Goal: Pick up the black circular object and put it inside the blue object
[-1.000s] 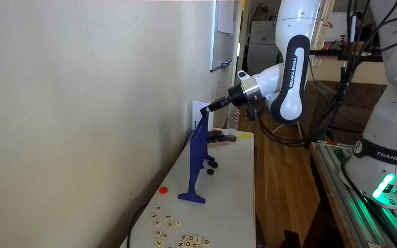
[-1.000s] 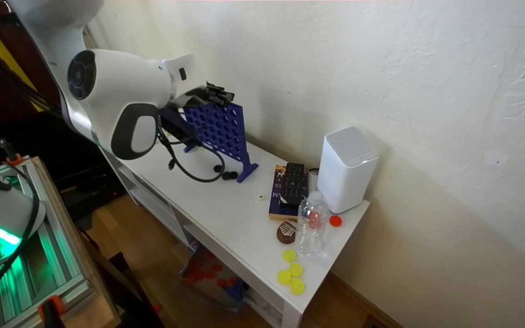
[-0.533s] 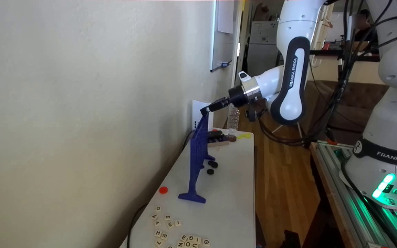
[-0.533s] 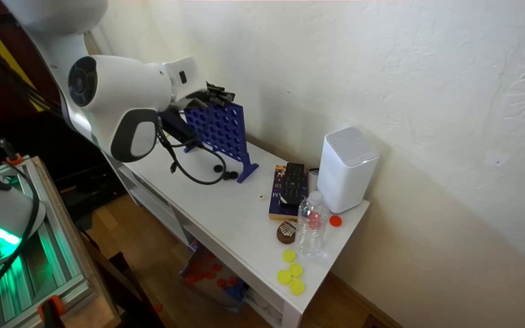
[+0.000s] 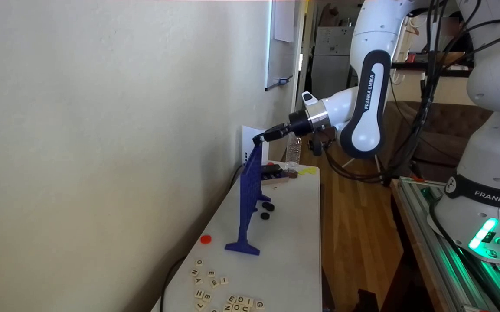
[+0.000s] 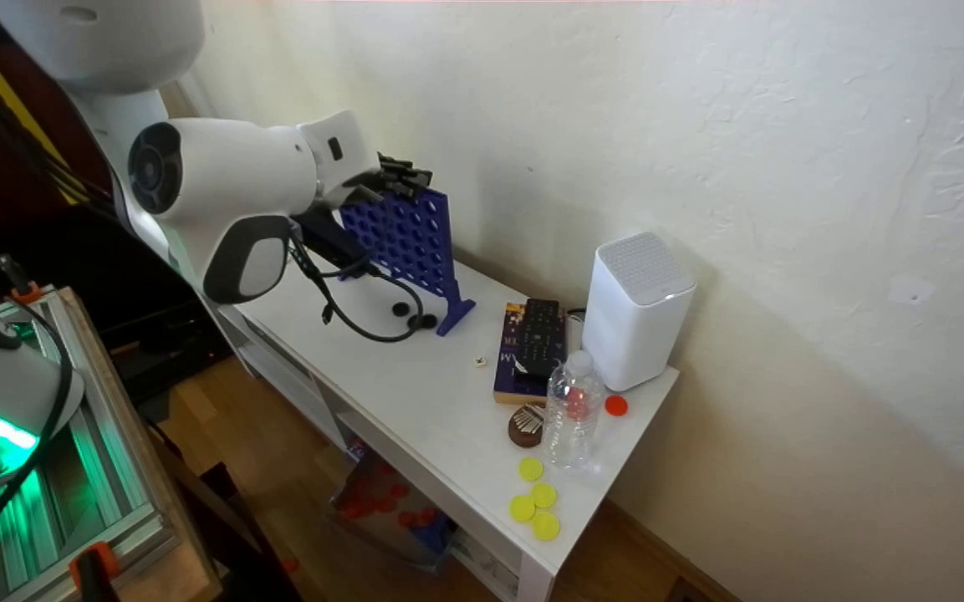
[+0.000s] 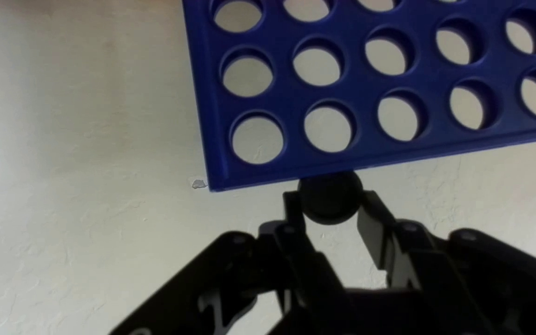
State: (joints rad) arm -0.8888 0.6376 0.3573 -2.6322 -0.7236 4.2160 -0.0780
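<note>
The blue object is an upright dark-blue rack with rows of round holes, standing on the table in both exterior views (image 5: 250, 186) (image 6: 451, 288). Its top edge and one corner fill the upper part of the wrist view (image 7: 293, 139). My gripper (image 7: 332, 204) is shut on a black disc (image 7: 330, 200), gripped by its sides between the fingertips. The disc meets the rack's top edge near that corner; I cannot tell if any of it is in the slot. In both exterior views the gripper (image 5: 257, 140) (image 6: 415, 177) is at the rack's top, and the held disc cannot be made out.
Several black discs (image 5: 265, 216) lie by the rack's foot. A red disc (image 5: 206, 239) and letter tiles (image 5: 236, 303) lie on the table. A book with a remote (image 6: 540, 339), bottle (image 6: 573, 418), white box (image 6: 636, 318) and yellow discs (image 6: 543, 495) stand further along. The wall is close behind.
The arm's upper links have sunk and shifted slightly, and the hanging cable has swung. The gripper stays almost in place at the rack's top. The rack has shifted very slightly.
</note>
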